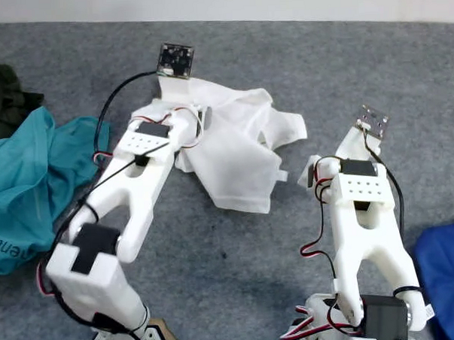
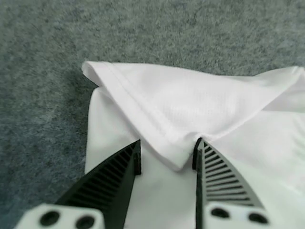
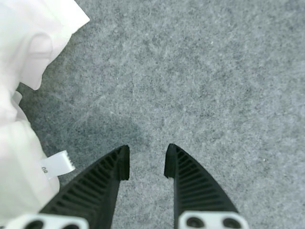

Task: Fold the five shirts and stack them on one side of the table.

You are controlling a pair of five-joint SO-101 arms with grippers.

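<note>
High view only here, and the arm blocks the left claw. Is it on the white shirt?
Observer: The left wrist view shows the left claw open, with its tips on either side of a folded hem of the white shirt.
Operator: Right claw holding anything?
Observer: No. The right wrist view has the right claw open over bare grey table, with the shirt's small white tag close beside one finger.
</note>
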